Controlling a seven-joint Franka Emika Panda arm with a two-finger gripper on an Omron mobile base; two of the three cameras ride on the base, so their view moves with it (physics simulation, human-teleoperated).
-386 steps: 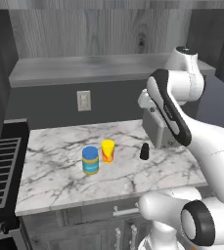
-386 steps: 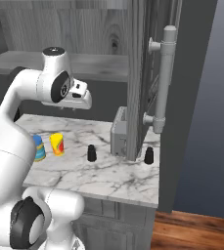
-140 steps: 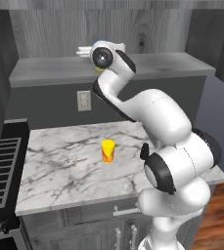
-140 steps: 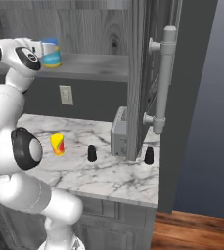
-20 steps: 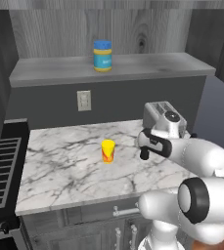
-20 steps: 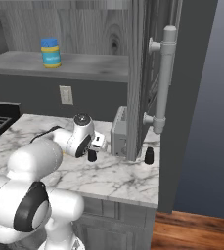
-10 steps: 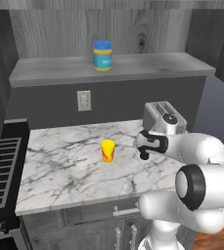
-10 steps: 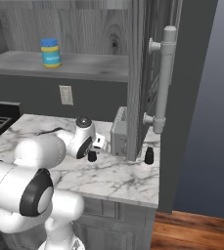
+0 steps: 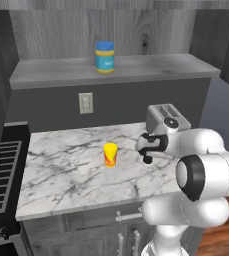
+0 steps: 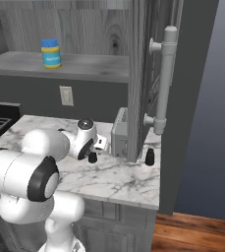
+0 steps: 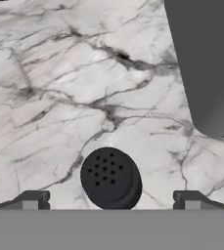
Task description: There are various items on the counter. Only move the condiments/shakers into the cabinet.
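On bench point(image 9: 61, 175), pincer point(image 11: 108, 200) hung low over black shaker point(image 11: 110, 177), fingers point(image 11: 31, 199) spread wide either side, not touching it. Shaker upright, perforated top facing camera, at 6 o'clock in hand view; toaster point(image 11: 206, 63) at 2 o'clock. Second shaker point(image 10: 150, 157) stood at 3 o'clock of toaster in right view. Cup point(image 9: 110, 154) mid-bench. Jar point(image 9: 105, 57) upright on cabinet shelf point(image 9: 151, 67).
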